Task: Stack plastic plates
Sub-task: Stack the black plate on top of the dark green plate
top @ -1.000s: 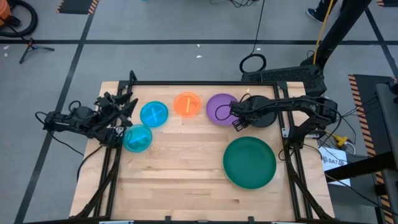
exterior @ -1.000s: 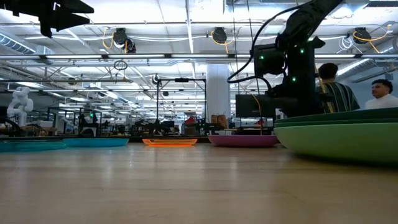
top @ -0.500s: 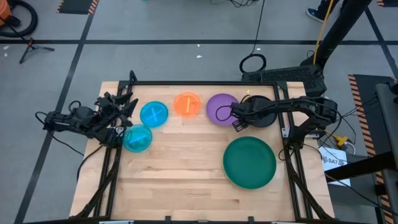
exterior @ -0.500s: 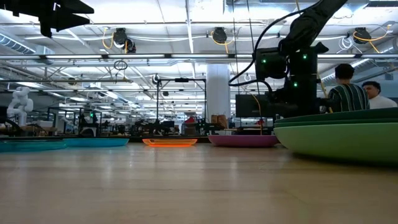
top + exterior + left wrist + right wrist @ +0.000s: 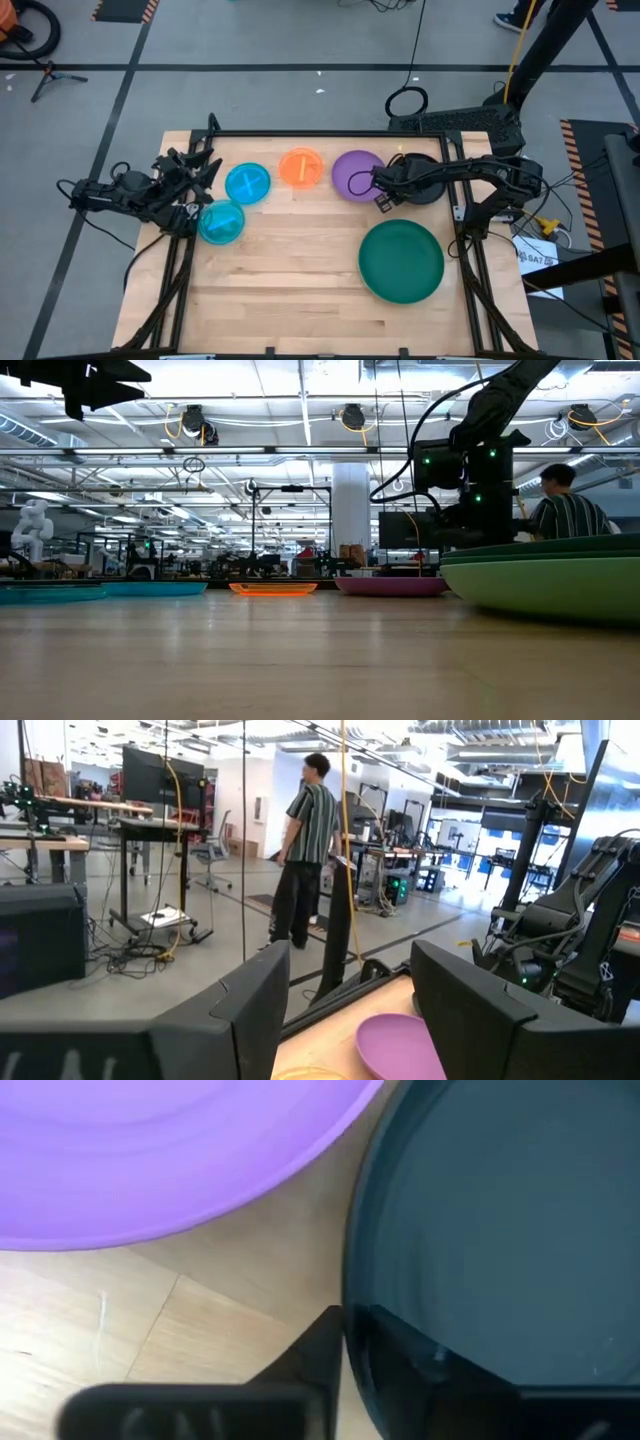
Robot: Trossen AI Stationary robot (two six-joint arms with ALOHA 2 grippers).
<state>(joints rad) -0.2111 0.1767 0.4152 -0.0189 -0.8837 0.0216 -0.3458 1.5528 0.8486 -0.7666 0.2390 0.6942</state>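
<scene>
Along the far side of the table lie an orange plate (image 5: 300,167), a purple plate (image 5: 355,175) and a black plate (image 5: 430,195). Two cyan plates (image 5: 247,184) (image 5: 221,222) lie at the left. A stack of green plates (image 5: 401,261) sits near the right edge. My right gripper (image 5: 383,195) points steeply down at the black plate (image 5: 500,1230), beside the purple plate (image 5: 150,1160), and is shut on its rim. My left gripper (image 5: 350,1025) waits open and raised at the table's left edge, holding nothing. My right gripper has the black plate's rim (image 5: 350,1315) on the side next to the purple plate. One finger (image 5: 305,1355) stands outside the rim over the wood and the other (image 5: 430,1370) inside the plate. The fingers come from above. The plate lies flat on the table.
The purple plate's edge lies close beside the held rim. The table's black frame rails (image 5: 470,270) run along both sides. Bare wood (image 5: 280,280) spreads over the near half. A person (image 5: 565,510) stands in the room beyond the table.
My right arm has settled slightly over the black plate. All plates lie where they were.
</scene>
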